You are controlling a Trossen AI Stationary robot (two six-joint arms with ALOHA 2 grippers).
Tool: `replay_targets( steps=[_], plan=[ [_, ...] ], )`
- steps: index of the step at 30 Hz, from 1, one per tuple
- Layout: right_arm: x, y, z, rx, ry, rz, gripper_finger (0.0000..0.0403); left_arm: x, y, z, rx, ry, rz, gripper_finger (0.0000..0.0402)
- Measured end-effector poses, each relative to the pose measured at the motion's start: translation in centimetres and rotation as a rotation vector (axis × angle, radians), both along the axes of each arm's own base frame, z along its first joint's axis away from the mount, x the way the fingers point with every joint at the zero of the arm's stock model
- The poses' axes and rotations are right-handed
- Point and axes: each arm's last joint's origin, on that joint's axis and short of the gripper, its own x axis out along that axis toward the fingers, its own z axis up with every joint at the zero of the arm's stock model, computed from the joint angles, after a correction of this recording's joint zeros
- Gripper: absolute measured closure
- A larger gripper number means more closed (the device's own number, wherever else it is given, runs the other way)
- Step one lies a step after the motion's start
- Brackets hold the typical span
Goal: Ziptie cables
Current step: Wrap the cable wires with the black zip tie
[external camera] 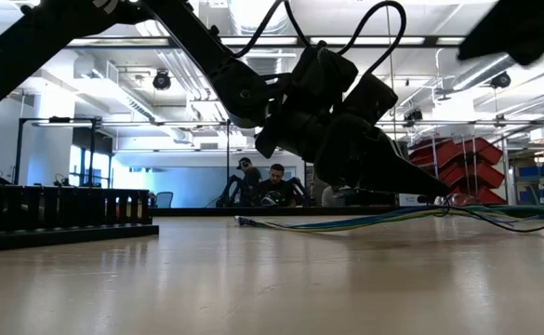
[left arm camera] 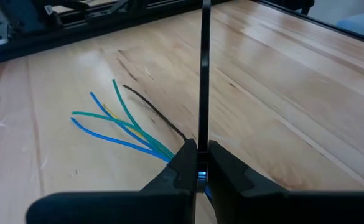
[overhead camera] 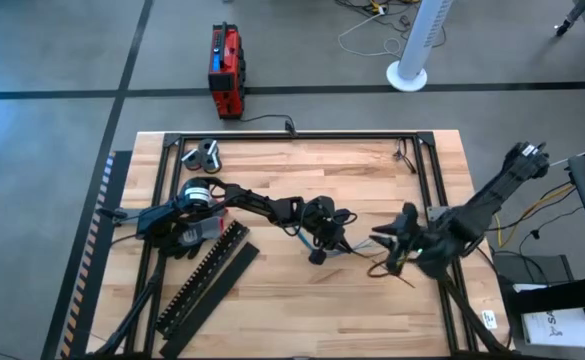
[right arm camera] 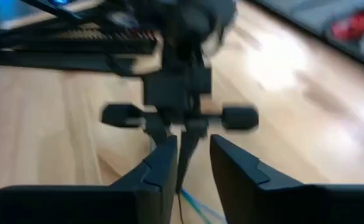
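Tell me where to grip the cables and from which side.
Probably grip the cables where the strands run together, just before the left gripper, not at the fanned loose ends. They lie flat on the table, so come straight down from above, fingers across the bundle.

Both arms are matte black and jointed — looped black hoses at the wrists, each pincer (left arm camera: 201, 163) two wedge-shaped fingers.

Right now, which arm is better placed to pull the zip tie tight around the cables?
Probably the left: the left gripper is shut on the zip tie beside the cables. The right gripper is open, facing it.
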Motion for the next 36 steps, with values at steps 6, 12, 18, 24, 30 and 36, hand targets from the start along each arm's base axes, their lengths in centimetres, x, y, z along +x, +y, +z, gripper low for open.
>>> replay_targets(
  steps=[6,12,18,24,30,36],
  plan=[
    [1.7,1.4,-4.6,0.023,0.068,-0.160,0.0279,0.0,0.0,0.1,0.000,-0.003,0.000,0.0393],
    [3.2,2.5,-8.4,-0.072,0.079,-0.242,0.0268,0.0,0.0,0.2,0.000,-0.004,0.000,0.0393],
    [4.2,3.4,-10.4,-0.001,0.062,-0.277,0.0288,0.0,0.0,0.2,0.000,-0.005,0.000,0.0393],
    [4.5,3.6,-11.2,-0.009,0.076,-0.278,0.0308,0.0,0.0,0.2,0.001,-0.005,0.000,0.0393],
    [5.0,3.4,-12.0,-0.027,0.101,-0.284,0.0325,0.0,0.0,0.2,0.002,-0.006,0.003,0.0393],
    [5.5,3.2,-12.5,-0.065,0.136,-0.247,0.0340,0.0,0.0,0.2,0.002,-0.003,0.004,0.0393]
  ],
)
